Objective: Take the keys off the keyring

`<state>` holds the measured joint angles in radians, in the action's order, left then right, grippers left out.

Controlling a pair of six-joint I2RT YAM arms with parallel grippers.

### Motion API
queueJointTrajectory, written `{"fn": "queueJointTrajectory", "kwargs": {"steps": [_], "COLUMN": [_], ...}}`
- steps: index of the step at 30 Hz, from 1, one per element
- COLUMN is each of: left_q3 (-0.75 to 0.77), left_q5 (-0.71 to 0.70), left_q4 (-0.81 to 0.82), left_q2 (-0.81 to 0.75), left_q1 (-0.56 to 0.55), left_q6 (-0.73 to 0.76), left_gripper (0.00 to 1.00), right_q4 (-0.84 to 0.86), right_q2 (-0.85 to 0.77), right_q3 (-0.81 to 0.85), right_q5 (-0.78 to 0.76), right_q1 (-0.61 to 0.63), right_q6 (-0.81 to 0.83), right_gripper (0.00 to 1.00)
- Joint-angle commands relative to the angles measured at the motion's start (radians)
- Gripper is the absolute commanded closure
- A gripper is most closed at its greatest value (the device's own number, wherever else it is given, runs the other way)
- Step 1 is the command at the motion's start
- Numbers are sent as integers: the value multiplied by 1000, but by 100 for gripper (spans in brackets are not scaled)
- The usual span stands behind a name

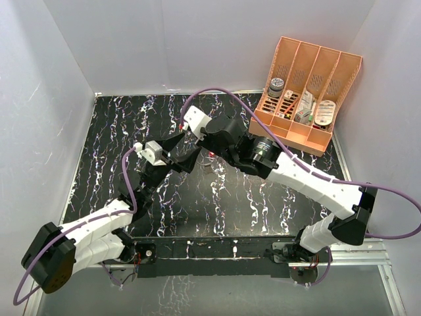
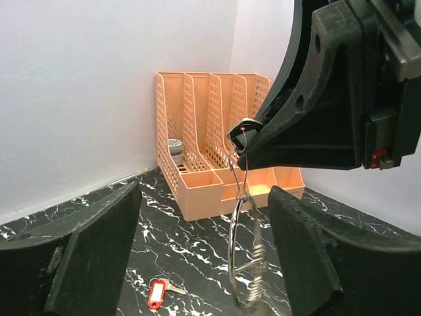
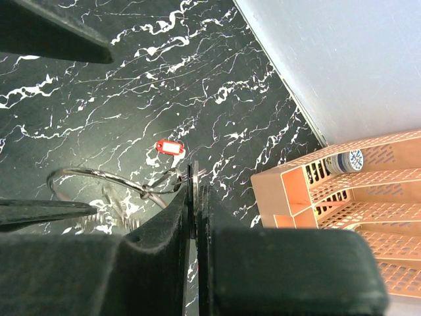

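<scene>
My right gripper is shut on thin flat metal keys, held above the table. The small wire keyring hangs from them, and a large silver carabiner clip hangs from the ring. In the left wrist view the right gripper holds the bunch at top centre, with the keyring and the clip dangling below. My left gripper is open, one finger on each side of the clip, not touching it. A loose key with a red head lies on the table, also in the right wrist view.
An orange slotted organiser with small items stands at the back right, and shows in the left wrist view and the right wrist view. White walls enclose the black marbled table. Both grippers meet at the table's middle back.
</scene>
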<state>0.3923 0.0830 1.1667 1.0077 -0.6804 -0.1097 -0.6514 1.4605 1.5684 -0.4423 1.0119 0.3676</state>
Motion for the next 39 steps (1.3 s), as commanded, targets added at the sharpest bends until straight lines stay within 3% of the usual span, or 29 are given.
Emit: {"fn": "queueJointTrajectory", "kwargs": {"steps": [1, 22, 39], "left_q3": [-11, -1, 19], "left_q5": [38, 79, 95], "left_q4": [140, 342, 356], "left_q2": [39, 226, 255], "left_q1": [4, 2, 2], "left_q6": [-20, -17, -13], "left_gripper": [23, 24, 28], "right_q4": [79, 95, 111], "right_q2": [-52, -58, -58], "right_q3": [-9, -33, -41], "right_q5": [-3, 13, 29], "right_q1": [7, 20, 25], "right_q6": [-7, -27, -29], "right_gripper": [100, 100, 100]}}
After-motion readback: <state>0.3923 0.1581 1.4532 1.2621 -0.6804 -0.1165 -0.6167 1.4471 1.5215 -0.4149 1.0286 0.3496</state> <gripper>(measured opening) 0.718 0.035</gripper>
